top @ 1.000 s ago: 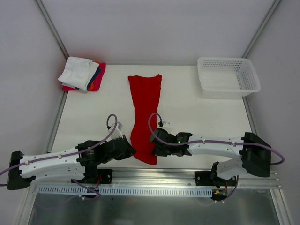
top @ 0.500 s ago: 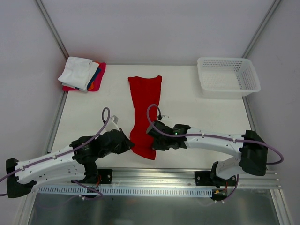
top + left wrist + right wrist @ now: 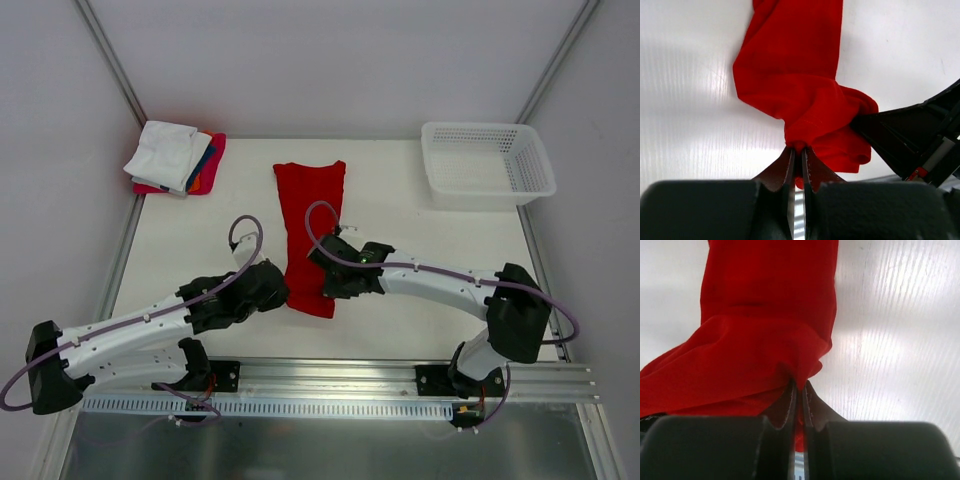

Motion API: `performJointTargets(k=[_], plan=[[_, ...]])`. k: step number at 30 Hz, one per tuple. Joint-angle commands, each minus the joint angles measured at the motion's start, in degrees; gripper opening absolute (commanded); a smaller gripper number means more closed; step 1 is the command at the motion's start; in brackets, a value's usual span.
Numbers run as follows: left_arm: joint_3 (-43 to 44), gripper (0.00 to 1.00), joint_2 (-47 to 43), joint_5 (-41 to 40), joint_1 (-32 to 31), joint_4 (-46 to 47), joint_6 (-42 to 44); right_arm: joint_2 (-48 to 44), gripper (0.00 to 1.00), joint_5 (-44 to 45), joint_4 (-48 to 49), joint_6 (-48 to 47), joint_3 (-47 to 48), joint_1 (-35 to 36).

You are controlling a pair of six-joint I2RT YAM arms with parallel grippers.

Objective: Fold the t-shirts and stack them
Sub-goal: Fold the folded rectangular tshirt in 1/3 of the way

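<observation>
Both left gripper (image 3: 799, 149) and right gripper (image 3: 799, 385) pinch the long red t-shirt (image 3: 311, 205) (hem bunched).

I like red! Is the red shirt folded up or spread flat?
Partly folded: the red t-shirt is a long narrow strip, near end bunched in the left gripper and right gripper.

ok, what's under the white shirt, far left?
Beneath the white shirt, edges of a blue shirt, orange shirt and pink-red shirt peek out; the rest is covered.

Red t-shirt (image 3: 309, 215) lies lengthwise mid-table, near end bunched between left gripper (image 3: 284, 294) and right gripper (image 3: 327, 283). Folded shirts (image 3: 172, 157) far-left corner; white mesh basket (image 3: 485, 198) far-right.
</observation>
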Motion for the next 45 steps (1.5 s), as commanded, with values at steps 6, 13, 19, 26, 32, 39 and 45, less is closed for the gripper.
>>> performJointTargets(k=[6,13,19,26,32,39,45], plan=[[1.83,0.00,6.78,-9.29,5.24,6.61,9.25,8.31,0.01,5.06,-6.27,-8.16,5.27,-5.50],[1.48,0.00,10.65,-8.07,7.88,12.52,11.89,11.13,0.00,5.24,-6.27,-11.77,9.76,-8.31],[1.65,0.00,14.08,-7.71,9.11,14.98,13.04,12.63,0.00,5.23,-6.27,-13.53,11.08,-9.81],[0.25,0.00,18.20,-7.62,9.99,18.84,12.60,15.18,0.01,4.10,-4.16,-14.23,10.47,-10.77],[-0.37,0.00,22.77,-9.21,9.99,23.42,11.46,18.60,0.01,4.53,-0.38,-15.55,10.55,-11.91],[1.57,0.00,25.34,-10.96,9.99,24.91,12.16,21.51,0.01,3.22,0.41,-18.01,15.20,-13.59],[2.36,0.00,22.62,-12.81,9.99,24.91,13.74,22.21,0.00,2.86,-2.74,-20.03,20.47,-14.73]])
